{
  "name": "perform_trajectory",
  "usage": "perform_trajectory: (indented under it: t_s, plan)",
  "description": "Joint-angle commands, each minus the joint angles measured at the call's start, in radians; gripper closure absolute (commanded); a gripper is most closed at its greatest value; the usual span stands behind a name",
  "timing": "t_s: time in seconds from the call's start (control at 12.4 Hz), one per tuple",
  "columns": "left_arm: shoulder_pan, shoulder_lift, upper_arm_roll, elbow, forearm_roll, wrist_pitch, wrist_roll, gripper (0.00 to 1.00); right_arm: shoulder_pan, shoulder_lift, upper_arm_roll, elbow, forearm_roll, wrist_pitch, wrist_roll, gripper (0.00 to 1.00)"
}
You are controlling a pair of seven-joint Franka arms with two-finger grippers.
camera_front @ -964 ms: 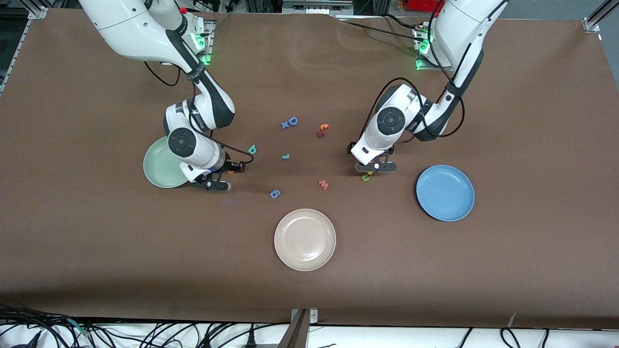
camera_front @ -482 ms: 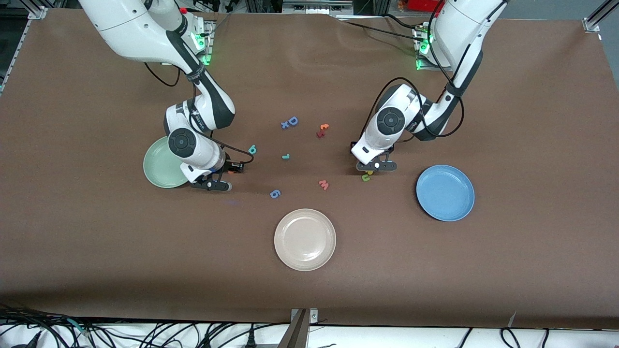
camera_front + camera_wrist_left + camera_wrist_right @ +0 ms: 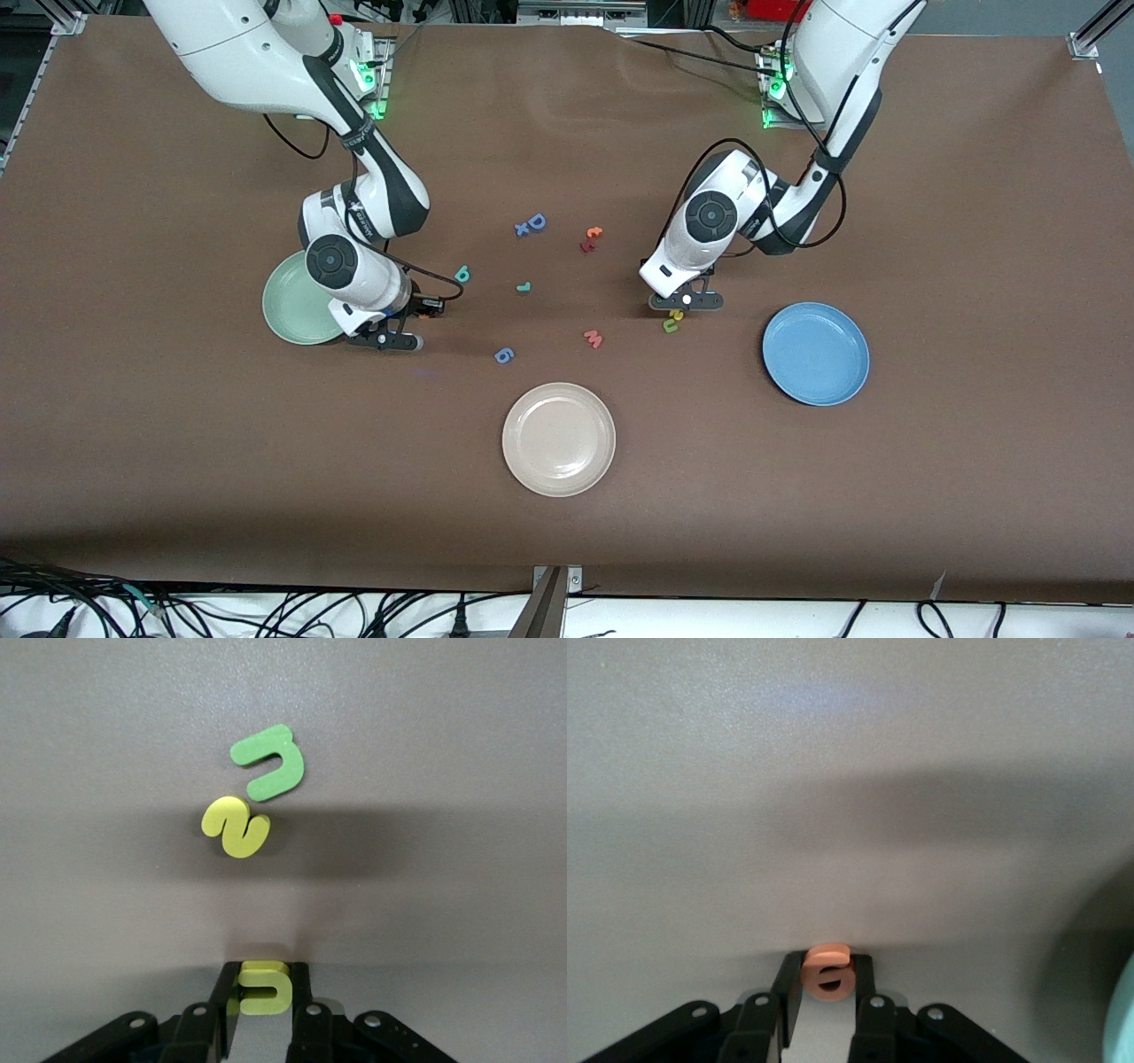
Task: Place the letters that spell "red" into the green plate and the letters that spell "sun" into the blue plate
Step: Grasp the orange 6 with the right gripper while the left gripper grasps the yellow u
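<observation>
Change: both grippers closed since a second ago.
Left gripper (image 3: 264,1014): clamped on yellow "u" (image 3: 264,987), beside yellow "s" (image 3: 235,827), green "n" (image 3: 270,765).
Right gripper (image 3: 826,1010): clamped on orange "e" (image 3: 827,971), beside green plate (image 3: 288,306).

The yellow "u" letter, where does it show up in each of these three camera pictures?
Front view: hidden under the left gripper, which is beside the yellow "s".
Left wrist view: the yellow "u" sits clamped between the gripper's fingers.
Right wrist view: not in it.
Shared landmark: the olive-green "n".
</observation>
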Motion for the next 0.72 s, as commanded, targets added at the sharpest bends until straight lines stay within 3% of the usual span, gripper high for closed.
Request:
perform_trajectory:
  t_s: [0.0,0.32,0.64]
  plan:
    - [-0.008,-0.016,0.004,-0.016,0.033,-0.008,-0.027,1.00,0.002,-0.061,-0.009,0.002,0.004,-0.070,-0.012,0.83]
    - [0.025,-0.105,0.005,0.039,0.038,-0.187,0.069,1.00,0.000,-0.173,-0.067,0.016,0.004,-0.219,-0.046,0.83]
    - [0.139,-0.165,0.005,0.116,0.038,-0.367,0.337,1.00,0.000,-0.210,-0.198,0.017,0.004,-0.350,-0.196,0.83]
